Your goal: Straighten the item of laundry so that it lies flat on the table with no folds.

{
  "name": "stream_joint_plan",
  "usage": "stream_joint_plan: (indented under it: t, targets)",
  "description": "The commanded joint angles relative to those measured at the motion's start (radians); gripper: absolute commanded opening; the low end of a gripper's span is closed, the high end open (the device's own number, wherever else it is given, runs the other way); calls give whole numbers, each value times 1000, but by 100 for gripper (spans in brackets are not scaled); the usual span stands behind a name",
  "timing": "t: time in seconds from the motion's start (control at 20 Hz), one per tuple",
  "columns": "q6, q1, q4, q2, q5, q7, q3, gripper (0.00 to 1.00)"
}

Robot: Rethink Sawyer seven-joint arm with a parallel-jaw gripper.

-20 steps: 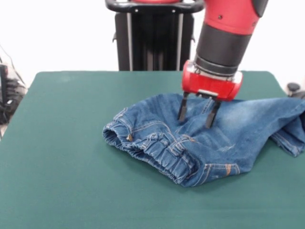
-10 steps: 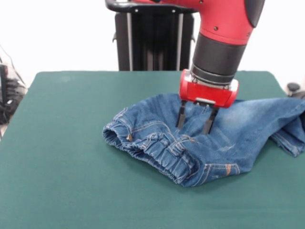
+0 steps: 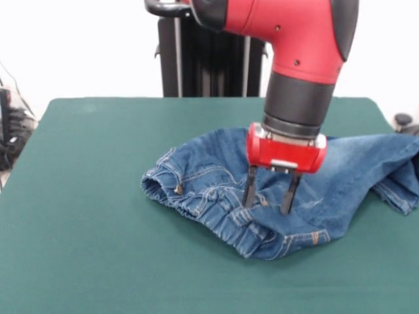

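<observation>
The red-and-black hand (image 3: 269, 194) hung with its two fingers spread, tips down on the crumpled small blue denim jeans (image 3: 288, 190), bunched right of centre on the dark green felt desk (image 3: 85, 216). Grasp pending, I judged; next: pinch and pull flat.

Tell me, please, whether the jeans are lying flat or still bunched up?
Bunched. The jeans are rumpled, the waistband puckered in ridges, and a leg doubled over near the table edge.
</observation>
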Motion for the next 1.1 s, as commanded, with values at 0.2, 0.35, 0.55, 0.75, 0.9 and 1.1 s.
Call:
stream_joint_plan:
  t: [0.2,0.35,0.55,0.75,0.9,1.1]
  targets:
    - [-162,49,-27,135,-41,99,51,100]
    - [-171,65,-32,149,-35,103,29,100]
    - [-208,101,-34,160,-31,109,-18,0]
    - [-217,112,-30,163,-20,115,-31,0]
    - [-198,106,-28,160,-15,107,-19,0]
    - [-164,75,-15,149,-10,87,28,0]
